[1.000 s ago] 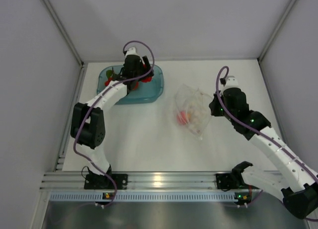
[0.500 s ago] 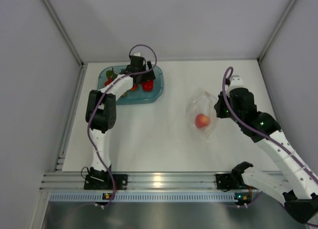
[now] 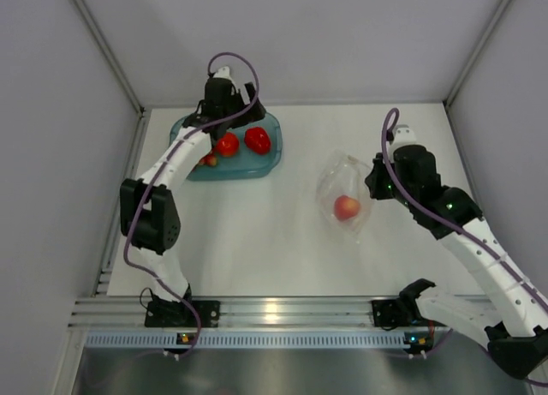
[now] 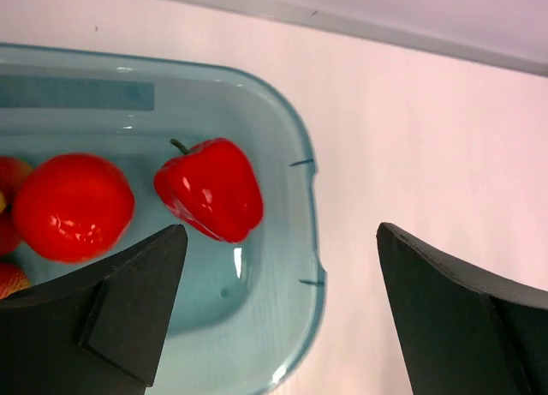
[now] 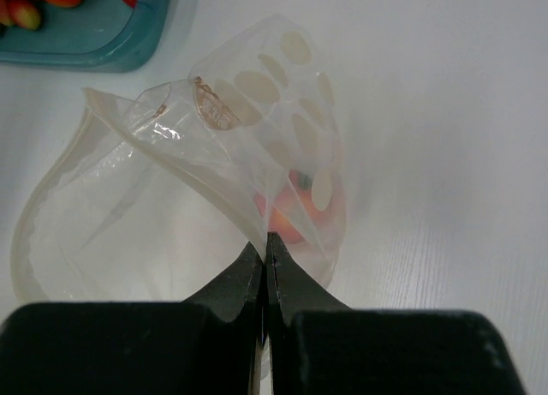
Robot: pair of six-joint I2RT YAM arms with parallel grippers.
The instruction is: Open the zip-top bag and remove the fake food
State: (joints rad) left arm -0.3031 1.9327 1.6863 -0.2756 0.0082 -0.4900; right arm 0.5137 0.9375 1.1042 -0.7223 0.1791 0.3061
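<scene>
the translucent teal tray (image 3: 272, 160) is sitting at the far left of the white table (image 3: 257, 232), holding a glossy round tomato (image 4: 73, 206) and a shiny bell pepper (image 4: 211, 189). the left gripper (image 4: 278, 249) is hovering over it, fingers spread. well apart, the right gripper (image 5: 265, 251) is pinching the floppy dotted zip-top bag (image 5: 244, 112), the peach (image 3: 347, 208) lying inside.

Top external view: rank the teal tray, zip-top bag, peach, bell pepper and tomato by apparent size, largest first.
1. teal tray, clearly the largest.
2. zip-top bag, smaller than the tray.
3. bell pepper, tomato and peach look about alike, so I would not rank them. The peach is seen through the bag's plastic.
</scene>
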